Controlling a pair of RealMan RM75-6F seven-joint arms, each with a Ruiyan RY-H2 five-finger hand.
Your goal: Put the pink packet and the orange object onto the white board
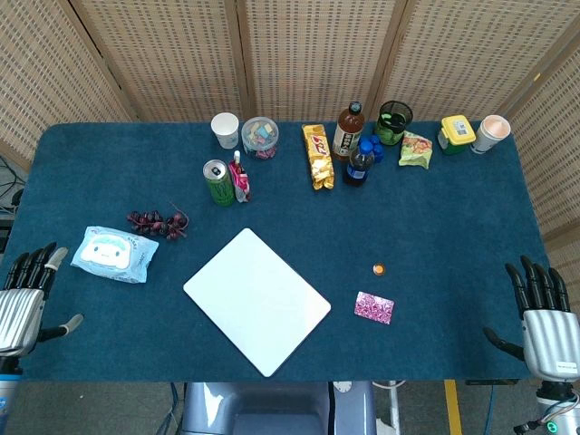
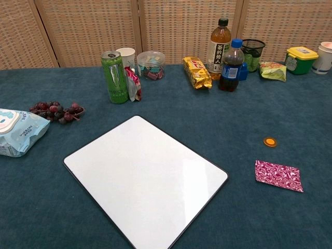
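On the blue-carpeted desk (image 1: 435, 217), the flat white rectangular board (image 1: 257, 299) lies bare; the patterned pink packet (image 1: 373, 307) sits at its 3 o'clock, the small round orange object (image 1: 379, 268) just beyond at 2. A clear lidded tub (image 1: 260, 135) holds colourful bits. Left robot hand (image 1: 23, 304) and right robot hand (image 1: 541, 317) hover spread, holding nothing.

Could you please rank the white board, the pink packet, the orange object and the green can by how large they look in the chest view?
1. white board
2. green can, though it stands farther from the camera
3. pink packet, close to the can, so unsure
4. orange object
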